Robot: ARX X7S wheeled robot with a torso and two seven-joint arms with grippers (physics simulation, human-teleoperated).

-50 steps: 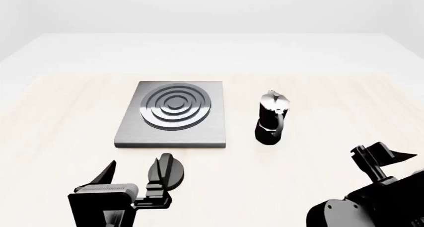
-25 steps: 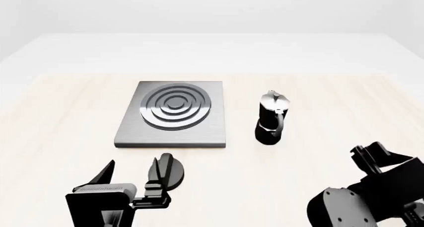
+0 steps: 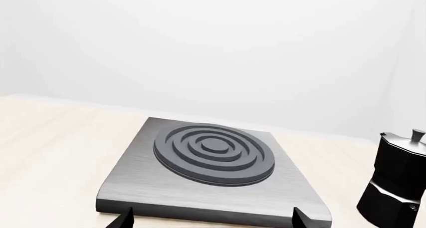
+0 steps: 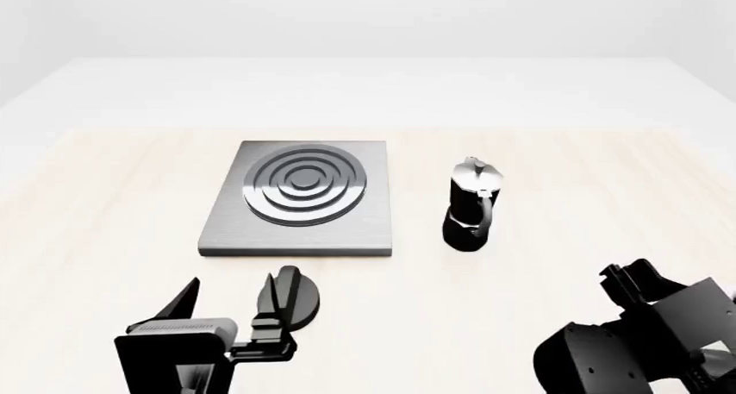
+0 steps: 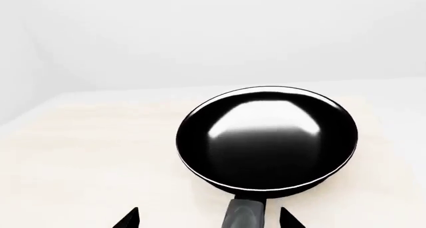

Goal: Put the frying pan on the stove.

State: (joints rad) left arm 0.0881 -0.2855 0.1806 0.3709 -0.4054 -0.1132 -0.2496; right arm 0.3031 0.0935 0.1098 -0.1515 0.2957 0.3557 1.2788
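The frying pan point(image 5: 266, 138), round and glossy black, shows only in the right wrist view, lying on the light wooden table. Its dark grey handle point(image 5: 244, 214) points toward my right gripper point(image 5: 207, 220). That gripper is open, with the handle's end between its fingertips and touching neither. In the head view the pan is out of view and the right gripper point(image 4: 630, 278) is at the bottom right. The stove point(image 4: 302, 196) lies flat at centre left, its rings bare. My left gripper point(image 4: 236, 292) is open and empty, in front of the stove's near edge point(image 3: 213, 210).
A black-and-silver moka pot point(image 4: 471, 206) stands upright right of the stove and also shows in the left wrist view point(image 3: 396, 183). A small round black knob point(image 4: 308, 303) lies on the table beside the left gripper's right finger.
My right arm has turned and sunk slightly toward the bottom right of the head view. The left arm, stove and moka pot have not moved.
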